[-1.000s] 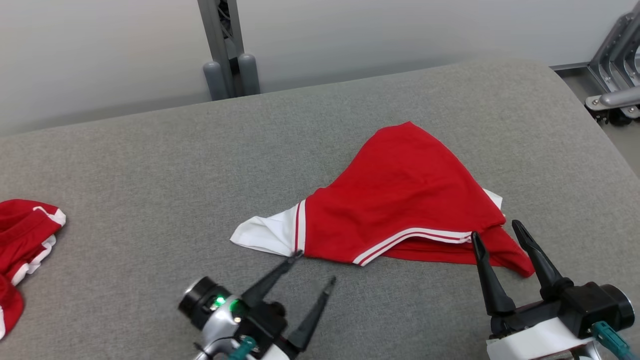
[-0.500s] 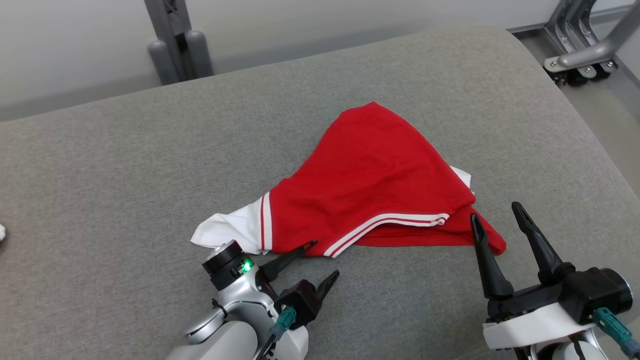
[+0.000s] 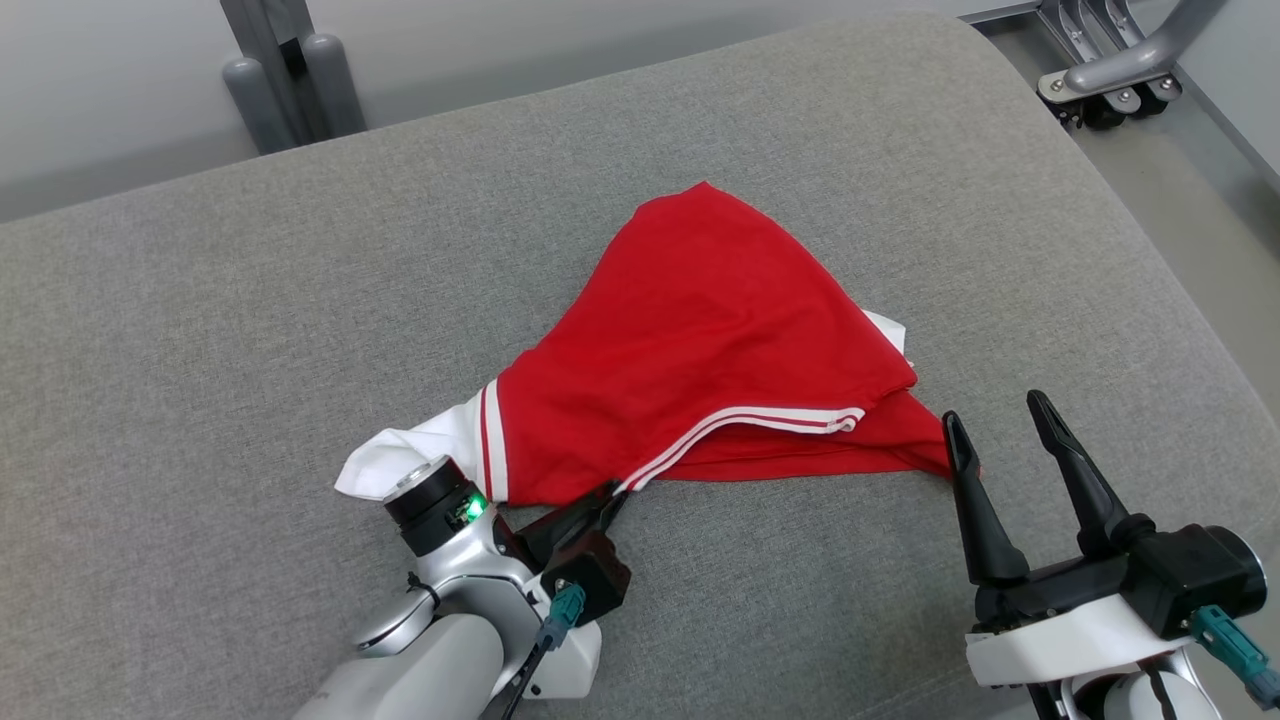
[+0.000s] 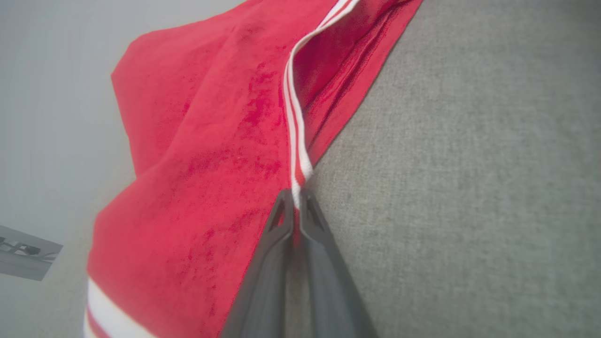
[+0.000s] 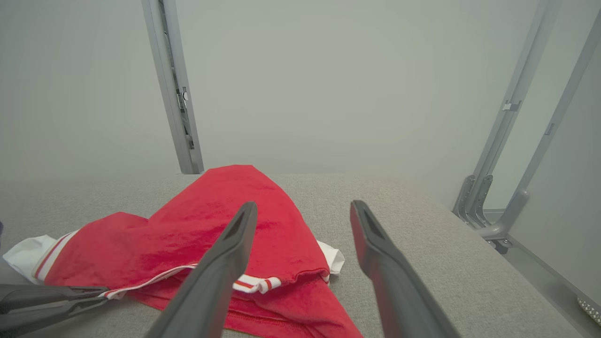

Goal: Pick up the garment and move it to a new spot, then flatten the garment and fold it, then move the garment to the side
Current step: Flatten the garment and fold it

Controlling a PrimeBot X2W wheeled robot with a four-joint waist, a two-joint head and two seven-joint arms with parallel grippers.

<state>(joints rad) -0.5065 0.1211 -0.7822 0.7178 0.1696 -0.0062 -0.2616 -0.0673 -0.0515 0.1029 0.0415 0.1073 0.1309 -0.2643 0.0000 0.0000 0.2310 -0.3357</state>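
Your left pincer (image 3: pixel 611 494) pinches the red garment (image 3: pixel 700 330) at its striped near hem, your right pincer (image 3: pixel 992 410) stands spread, just beside its right corner

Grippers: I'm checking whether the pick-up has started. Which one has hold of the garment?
The left gripper: its fingers are pinched shut on the garment at its white-striped hem. The right gripper stands open, gripping nothing.
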